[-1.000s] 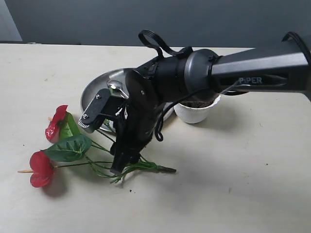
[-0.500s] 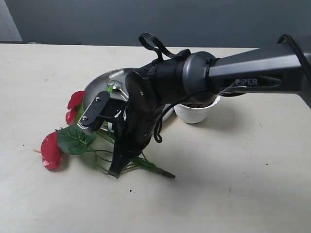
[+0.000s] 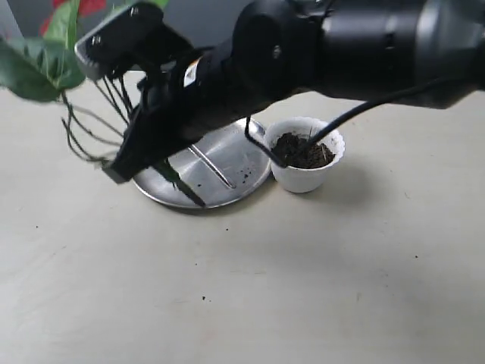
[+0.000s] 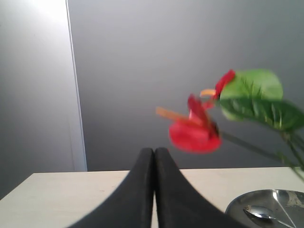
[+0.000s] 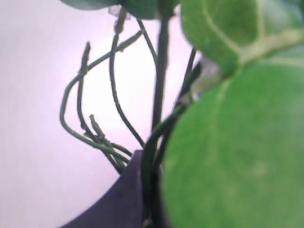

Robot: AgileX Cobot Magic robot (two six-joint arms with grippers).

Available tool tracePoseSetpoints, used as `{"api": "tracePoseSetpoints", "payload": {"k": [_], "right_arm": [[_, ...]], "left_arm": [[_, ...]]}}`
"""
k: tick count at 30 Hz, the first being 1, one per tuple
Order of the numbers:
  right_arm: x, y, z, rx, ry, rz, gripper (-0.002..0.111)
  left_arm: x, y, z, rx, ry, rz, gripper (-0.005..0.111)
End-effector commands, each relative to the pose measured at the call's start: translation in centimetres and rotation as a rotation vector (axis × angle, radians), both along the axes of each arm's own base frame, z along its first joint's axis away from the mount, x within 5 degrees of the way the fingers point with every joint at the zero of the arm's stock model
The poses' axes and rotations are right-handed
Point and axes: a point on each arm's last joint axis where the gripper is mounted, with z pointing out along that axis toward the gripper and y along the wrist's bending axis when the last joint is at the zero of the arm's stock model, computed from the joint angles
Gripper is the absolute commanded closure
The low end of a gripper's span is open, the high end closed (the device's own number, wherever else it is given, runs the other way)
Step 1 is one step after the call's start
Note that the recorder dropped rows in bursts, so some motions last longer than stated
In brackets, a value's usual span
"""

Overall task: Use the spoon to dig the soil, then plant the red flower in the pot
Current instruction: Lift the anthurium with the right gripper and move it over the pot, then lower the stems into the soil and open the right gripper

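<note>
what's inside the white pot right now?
Dark soil fills the pot nearly to its scalloped rim. No flower stem is in it: the red flower is held up in the right gripper. A black cable crosses the pot, hiding part of the soil.

the right arm (image 3: 318,45) filling the upper frame is glossy black and dark grey, with a black cable (image 3: 333,125), what may be an orange-white sticker, and screw-studded grey fingers (image 3: 114,34).
</note>
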Motion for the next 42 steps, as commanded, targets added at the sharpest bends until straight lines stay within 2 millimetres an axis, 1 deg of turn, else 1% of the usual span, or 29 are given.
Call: {"api": "tracePoseSetpoints", "payload": {"k": [1, 3, 6, 8, 11, 13, 14, 17, 20, 23, 25, 27, 34, 38, 42], "right_arm": [[0.9, -2.7, 2.7, 0.243, -0.126, -0.173, 0.108], [1.3, -4.3, 3.0, 0.326, -0.170, -0.262, 0.108], [1.7, -7.1, 2.0, 0.378, -0.244, -0.369, 0.108], [2.2, -9.3, 0.9, 0.421, -0.280, -0.484, 0.108], [3.0, -12.8, -1.1, 0.501, -0.329, -0.705, 0.108], [3.5, -14.9, -2.5, 0.572, -0.319, -0.819, 0.108], [3.8, -15.7, -3.1, 0.607, -0.307, -0.853, 0.108], [4.6, -17.3, -4.3, 0.701, -0.271, -0.885, 0.109], [5.6, -18.6, -5.2, 0.759, -0.238, -0.923, 0.109], [6.4, -19.1, -6.0, 0.722, -0.254, -0.891, 0.109], [6.6, -18.9, -6.5, 0.706, -0.267, -0.816, 0.109], [6.9, -18.8, -7.1, 0.707, -0.267, -0.776, 0.109], [7.5, -18.2, -9.8, 0.694, -0.284, -0.754, 0.109], [7.7, -18.1, -10.8, 0.680, -0.326, -0.739, 0.109], [7.9, -18.0, -11.9, 0.596, -0.379, -0.710, 0.109]], "left_arm": [[-0.1, -0.1, 0.2, -0.002, -0.016, -0.015, 0.106], [-0.1, -0.1, 0.2, -0.002, -0.016, -0.015, 0.106], [-0.1, -0.1, 0.2, -0.002, -0.016, -0.015, 0.106], [-0.1, -0.1, 0.2, -0.002, -0.016, -0.015, 0.106], [-0.1, -0.1, 0.2, -0.002, -0.016, -0.015, 0.106], [-0.1, -0.1, 0.2, -0.002, -0.016, -0.015, 0.106], [-0.1, -0.1, 0.2, -0.002, -0.016, -0.015, 0.106], [-0.1, -0.1, 0.2, -0.002, -0.016, -0.015, 0.106], [-0.1, -0.1, 0.2, -0.002, -0.016, -0.015, 0.106], [-0.1, -0.1, 0.2, -0.002, -0.016, -0.015, 0.106], [-0.1, -0.1, 0.2, -0.002, -0.016, -0.015, 0.106], [-0.1, -0.1, 0.2, -0.002, -0.016, -0.015, 0.106], [-0.1, -0.1, 0.2, -0.002, -0.016, -0.015, 0.106], [-0.1, -0.1, 0.2, -0.002, -0.016, -0.015, 0.106], [-0.1, -0.1, 0.2, -0.002, -0.016, -0.015, 0.106]]}}
